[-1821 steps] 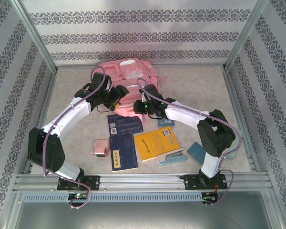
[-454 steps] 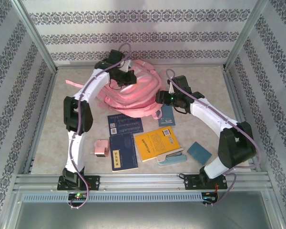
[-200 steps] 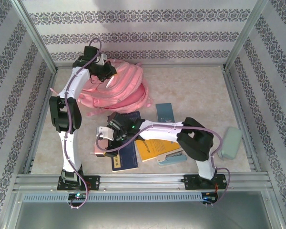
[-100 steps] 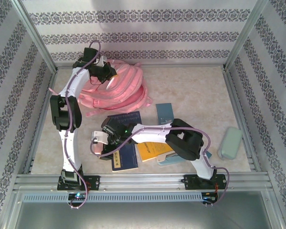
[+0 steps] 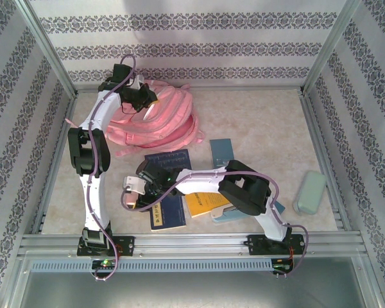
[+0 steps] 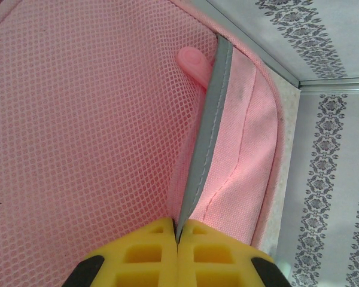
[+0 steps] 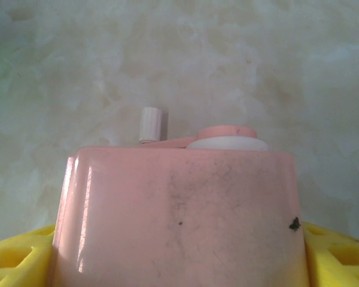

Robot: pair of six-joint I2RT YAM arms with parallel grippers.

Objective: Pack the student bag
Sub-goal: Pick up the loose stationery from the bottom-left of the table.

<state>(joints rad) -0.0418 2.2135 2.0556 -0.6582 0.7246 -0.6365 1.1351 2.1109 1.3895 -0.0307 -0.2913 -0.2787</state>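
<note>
Up at the far left of the tabletop (image 5: 263, 122), the student bag (image 5: 170, 119) lies slumped on its side; what it holds cannot be made out, since the left wrist view gives pink mesh (image 6: 90, 119), a grey trim strip (image 6: 206, 137) and a pink zip pull (image 6: 194, 63) but no contents; the left gripper (image 5: 143, 101) sits on the bag's far left corner, its yellow fingers (image 6: 137, 254) pressed together on the lower end of that grey strip; nearer than the bag, a dark blue booklet (image 5: 169, 160) lies just beside its near edge, with a second dark blue book (image 5: 170, 215) and a yellow book (image 5: 202, 204) nearer again, side by side; well to the right of the bag rests a pale green case (image 5: 310, 192); the right gripper (image 5: 133, 192) is low over the table, near and left of the booklet and well apart from the bag; its jaws stand either side of a small pink box (image 7: 179, 215) with a white-knobbed crank (image 7: 151, 124) at its far side; whether they press on the box I cannot tell.
</note>
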